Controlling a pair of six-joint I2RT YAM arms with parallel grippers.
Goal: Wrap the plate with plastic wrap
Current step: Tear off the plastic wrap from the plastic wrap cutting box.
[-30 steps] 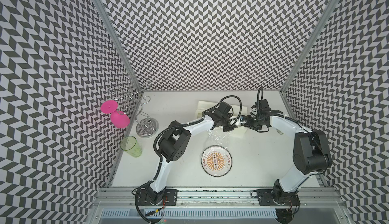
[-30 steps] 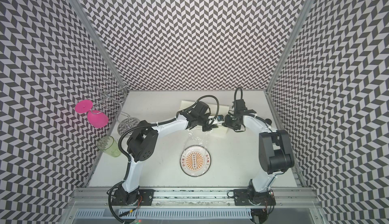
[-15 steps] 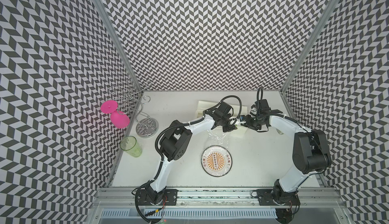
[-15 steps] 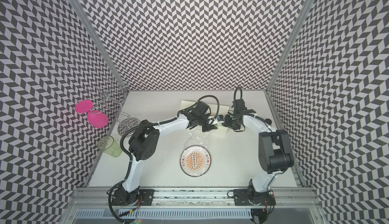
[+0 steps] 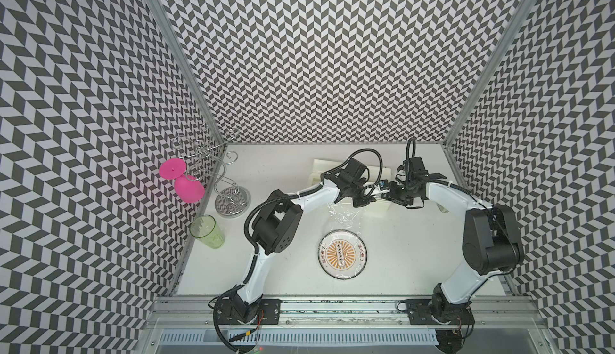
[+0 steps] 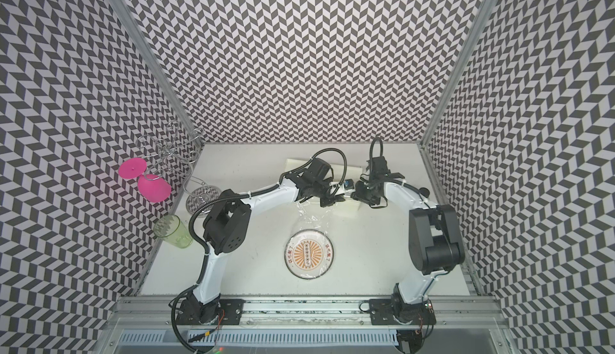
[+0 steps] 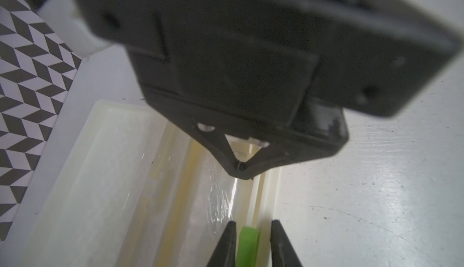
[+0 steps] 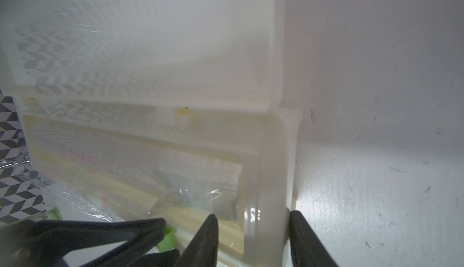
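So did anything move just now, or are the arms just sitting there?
Nothing moved that I can see. Both arms stayed at the dispenser box: the left claw around its green tab, the right claw astride its end wall. The plastic wrap still stretches from the box toward the plate, which hasn't budged.

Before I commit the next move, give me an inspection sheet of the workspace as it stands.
Surface: white table, faint scuffs.
Job's things: plate flat, centre front; plastic wrap drawn from dispenser box to the plate, apparently over it.
Clutter: pink glass on wire stand, green cup, by the left wall.
Grippers: left gripper open astride the green tab; right gripper straddles the box's end wall, grip unclear.
Cables: black cables loop above both wrists; no snag seen.
Surroundings: chevron walls; nothing else seen.
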